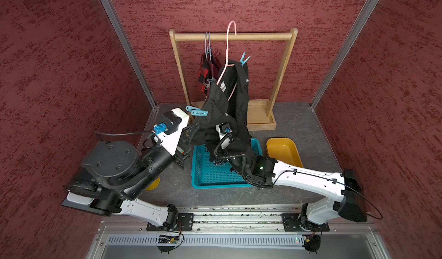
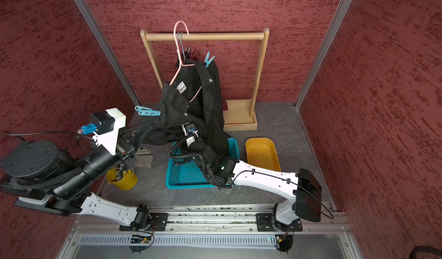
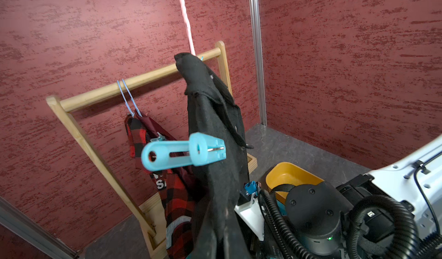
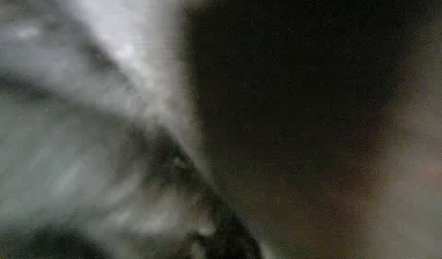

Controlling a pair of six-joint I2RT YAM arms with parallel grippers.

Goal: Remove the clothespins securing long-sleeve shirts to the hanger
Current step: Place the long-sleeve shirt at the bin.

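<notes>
A black long-sleeve shirt [image 1: 229, 102] hangs askew on a pink hanger [image 1: 226, 54], pulled toward the left arm. One teal clothespin [image 1: 196, 111] [image 2: 147, 112] [image 3: 183, 151] is clipped on its lower left edge. Another clothespin [image 1: 244, 59] [image 2: 209, 60] sits on the upper shoulder. My left gripper [image 1: 195, 127] [image 2: 149, 126] [image 3: 221, 234] is shut on the black fabric just below the lower clothespin. My right gripper is buried under the shirt; only its wrist [image 1: 224, 138] shows, and the right wrist view is a dark blur. The plaid shirt [image 3: 177, 198] and maroon shirt [image 3: 153, 126] hang behind on blue hangers.
The wooden rack [image 1: 233, 36] stands at the back. Under the shirt lies a teal basket [image 1: 215, 174], with a yellow tub [image 1: 284, 150] to its right. A yellow cup of pens [image 2: 122, 176] stands below the left arm. Red walls close in on both sides.
</notes>
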